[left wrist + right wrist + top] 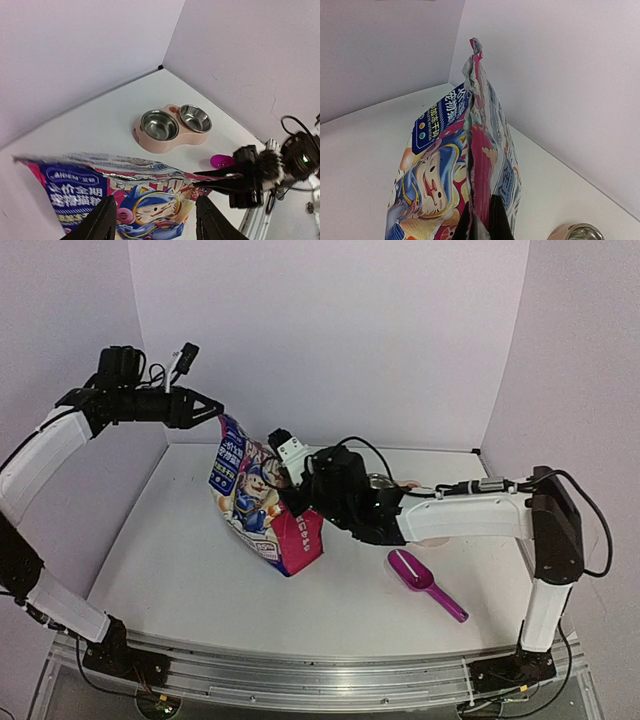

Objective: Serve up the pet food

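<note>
Top view: the cat food pouch stands tilted on the white counter. The right end effector pinches its upper side seam, and the left end effector is at its top corner.

Left wrist: the jaws are apart and hold nothing. The pink feeder lies beyond.

Right wrist: the fingers are clamped on the seam. The film is probably soft, slippery and bottom-heavy, so the seams are the best hold. Plain lavender walls enclose the counter.
</note>
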